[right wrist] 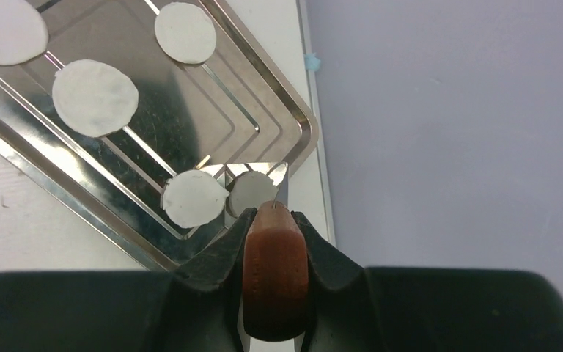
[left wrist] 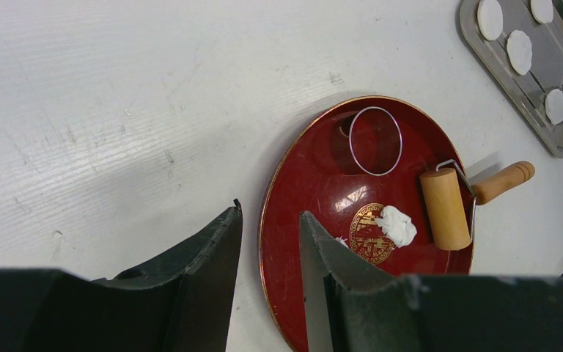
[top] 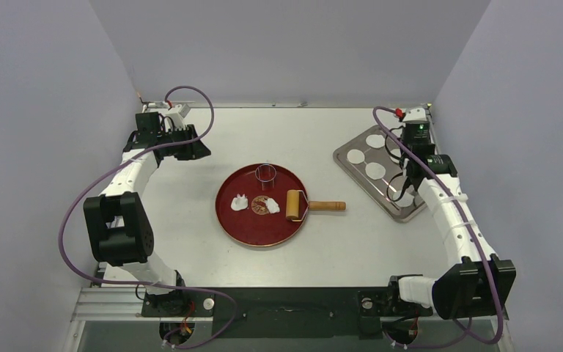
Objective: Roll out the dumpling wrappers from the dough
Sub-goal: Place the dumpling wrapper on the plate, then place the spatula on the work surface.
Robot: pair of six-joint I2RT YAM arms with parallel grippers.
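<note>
Right gripper (right wrist: 273,220) clamps a spatula (right wrist: 275,271), blade beside one wrapper (right wrist: 193,198).

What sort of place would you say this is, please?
Probably a robotics test cell, not a kitchen: a white table boxed in by plain walls, two arms bolted at its edge, a rolling pin as prop.

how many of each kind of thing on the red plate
dough pieces: 2
ring cutter: 1
rolling pin: 1
total: 4
</note>
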